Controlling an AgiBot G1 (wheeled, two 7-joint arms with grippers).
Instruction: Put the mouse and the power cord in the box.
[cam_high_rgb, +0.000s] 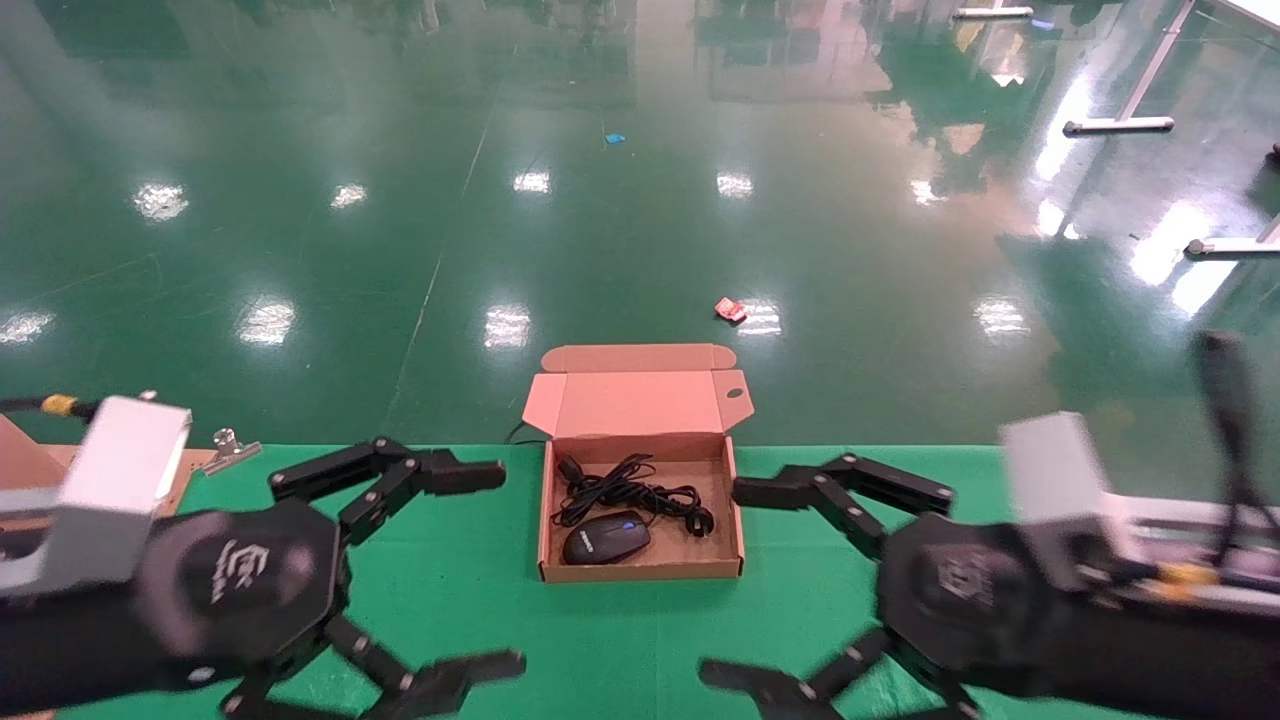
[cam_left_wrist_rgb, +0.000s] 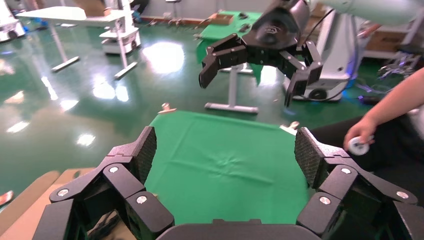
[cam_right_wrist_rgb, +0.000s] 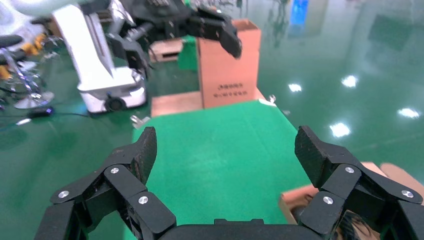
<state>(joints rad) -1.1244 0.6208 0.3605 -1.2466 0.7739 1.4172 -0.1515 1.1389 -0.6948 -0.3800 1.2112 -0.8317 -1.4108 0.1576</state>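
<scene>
The brown box stands in the middle of the green table with its lid tipped up at the back. The black mouse lies inside near the front wall. Behind it in the box is the tangled black power cord. My left gripper hovers open to the left of the box, nothing between its fingers. On the other side my right gripper is open and empty too. In the right wrist view a corner of the box shows beside one finger.
A metal clip pins the green cloth at the back left, next to a brown board. An upright carton with dark writing stands beyond the table's left end. A person's hand is off the right end.
</scene>
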